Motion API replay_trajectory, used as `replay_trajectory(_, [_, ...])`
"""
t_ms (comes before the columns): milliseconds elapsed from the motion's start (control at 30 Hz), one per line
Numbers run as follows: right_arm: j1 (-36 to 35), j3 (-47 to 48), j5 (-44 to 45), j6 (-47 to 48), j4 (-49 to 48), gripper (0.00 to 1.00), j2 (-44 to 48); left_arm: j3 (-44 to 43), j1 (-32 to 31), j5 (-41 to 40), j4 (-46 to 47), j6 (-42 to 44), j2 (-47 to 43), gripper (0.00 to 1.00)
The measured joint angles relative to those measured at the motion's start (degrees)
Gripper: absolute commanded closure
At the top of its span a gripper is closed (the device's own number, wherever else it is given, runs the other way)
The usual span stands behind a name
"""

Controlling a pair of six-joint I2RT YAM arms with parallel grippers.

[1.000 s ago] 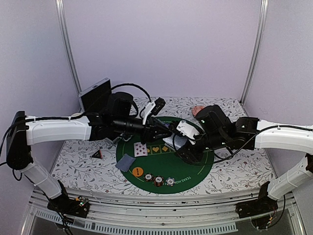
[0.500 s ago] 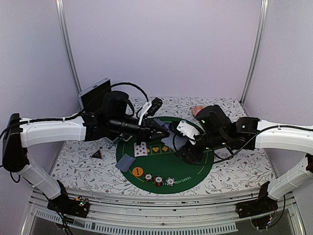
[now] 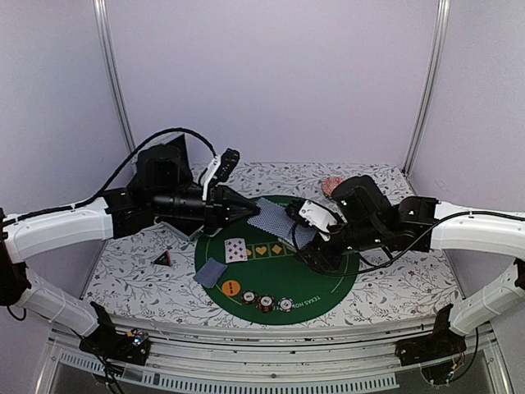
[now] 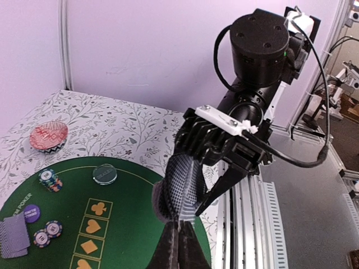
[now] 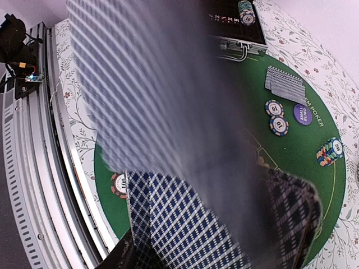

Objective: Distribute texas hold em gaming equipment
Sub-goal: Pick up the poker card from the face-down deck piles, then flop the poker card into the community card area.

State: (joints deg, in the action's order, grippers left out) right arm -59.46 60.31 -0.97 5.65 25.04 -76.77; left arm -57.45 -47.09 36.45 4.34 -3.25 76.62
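Top external view: the left gripper has its 2 fingers pressed together on the edge of 1 blue-grey checked playing card. It holds the card up in the air above the round green felt mat. The right gripper is just beside it and is clamped on a bunch of the same checked cards. The single card touches that bunch.

On the mat lie a white face-up card with red spots and a small pile of face-down cards. Near the front edge of the mat are an orange round disc and 3 small striped poker chips in a row. A small dark triangle marker sits off the mat on the flowery table cloth.

Left wrist view: a pink patterned dish stands on the cloth past the mat. I can see only its pink pattern inside. A pale round disc and a purple round disc lie on the green.

Right wrist view: a dark case with a silver edge lies open by the mat. A stack of striped chips shows at it, but I cannot tell if the stack is inside.
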Motion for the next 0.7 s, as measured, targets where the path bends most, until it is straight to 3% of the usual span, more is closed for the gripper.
replay_trajectory(167, [0.4, -0.6, 0.4, -0.5, 0.1, 0.56, 0.0, 3.1, 4.6, -2.3, 0.2, -0.2, -5.6, 1.0])
replay_trajectory(367, [0.7, -0.7, 0.4, -0.7, 0.2, 0.56, 0.0, 7.4, 5.5, -16.7, 3.0, 5.4, -8.6, 1.0])
replay_trajectory(533, [0.7, -0.7, 0.4, -0.7, 0.2, 0.56, 0.2, 9.5, 4.8, -30.0, 5.6, 12.5, -0.2, 1.0])
replay_trajectory(700, [0.7, -0.7, 0.4, -0.7, 0.2, 0.56, 0.4, 12.5, 1.7, -39.8, 13.9, 20.0, 11.3, 1.0])
